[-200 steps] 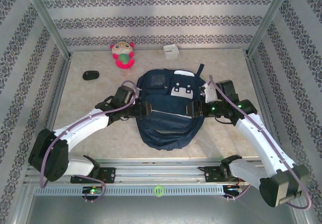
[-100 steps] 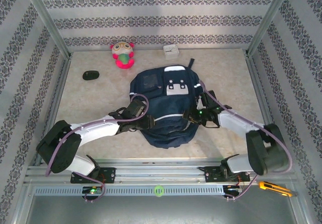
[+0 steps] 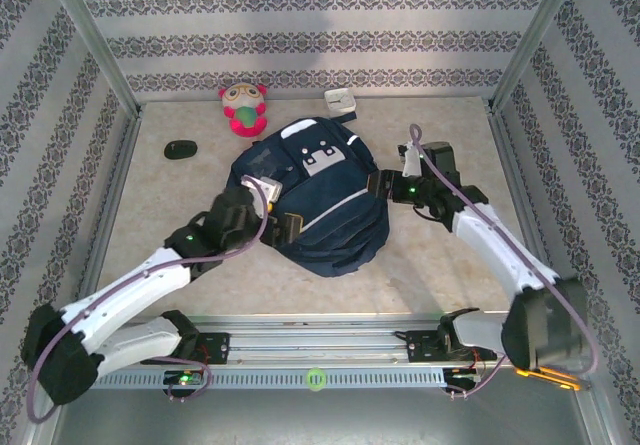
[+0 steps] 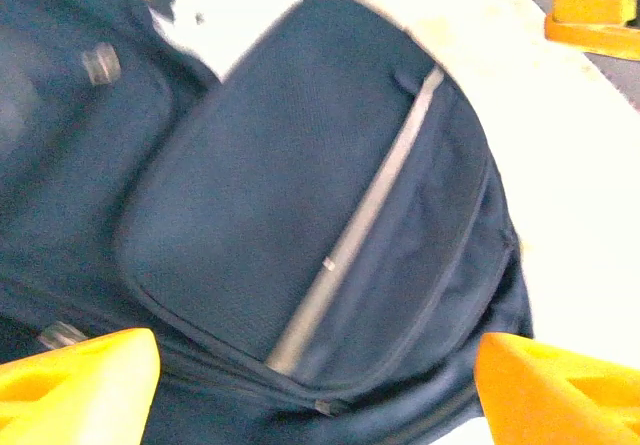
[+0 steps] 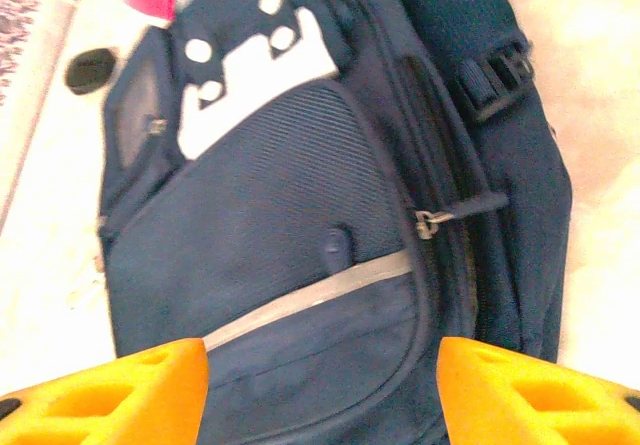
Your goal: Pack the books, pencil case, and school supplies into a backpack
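My left tool (image 3: 285, 227) has its fingers spread wide, nothing pinched between them, and hangs over the left flank of the backpack (image 3: 320, 205). My right tool (image 3: 385, 183) is spread too and sits just beside the bag's right edge. Both look down on the front pocket and its grey stripe. The backpack lies flat in the middle of the worktop (image 3: 170, 195), white patch toward the far wall. I judge it soft and floppy: the fabric will sag and bunch rather than lift as one piece, so a pinch on loose cloth gives little control. Better holds would be the stiffer seams, the black straps or the zip tab (image 5: 430, 223). A pink toy (image 3: 243, 108), black oval (image 3: 181, 149) and white box (image 3: 340, 100) lie beyond.
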